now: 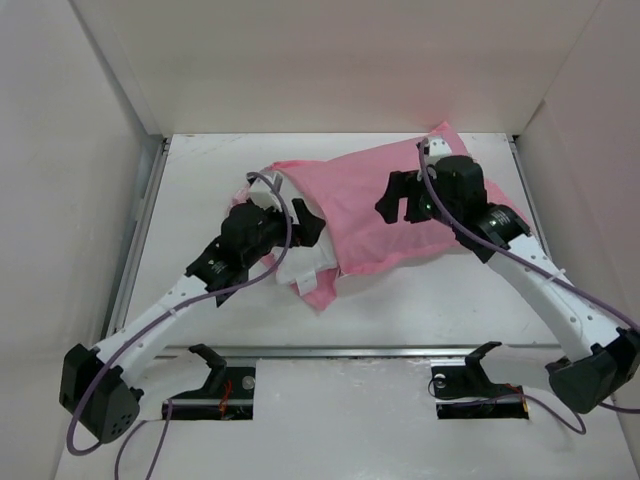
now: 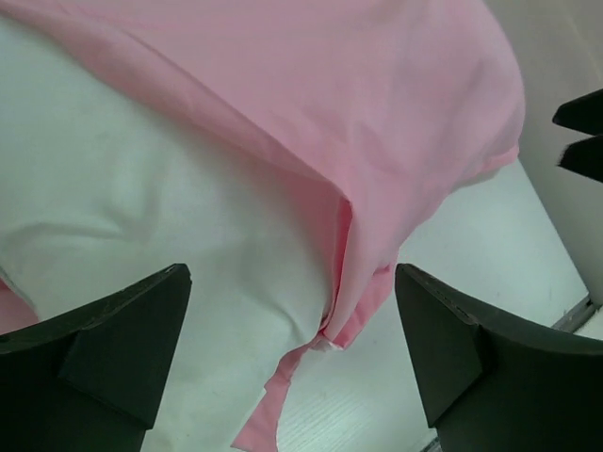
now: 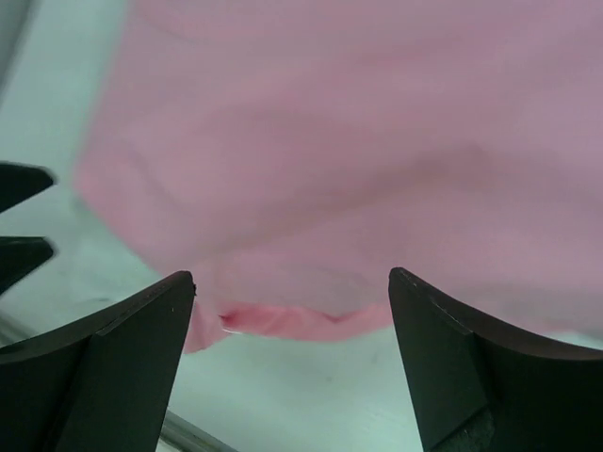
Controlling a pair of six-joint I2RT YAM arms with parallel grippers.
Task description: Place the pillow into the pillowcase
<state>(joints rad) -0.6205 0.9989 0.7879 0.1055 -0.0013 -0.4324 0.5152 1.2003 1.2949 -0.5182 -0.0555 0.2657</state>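
Both pairs of jaws stand spread, holding nothing. The pillow (image 2: 141, 188) lies just ahead of the left jaws, its bare white end poking from the pillowcase (image 2: 377, 113) mouth; its long axis runs from there toward the right jaws, which hang over the covered end. The left jaws are nearer the opening. No writing is readable

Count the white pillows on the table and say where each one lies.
1. The pillow lies mid-table, mostly covered by the pillowcase, its white end showing beside the left gripper. No other shows, though the cloth could hide one.
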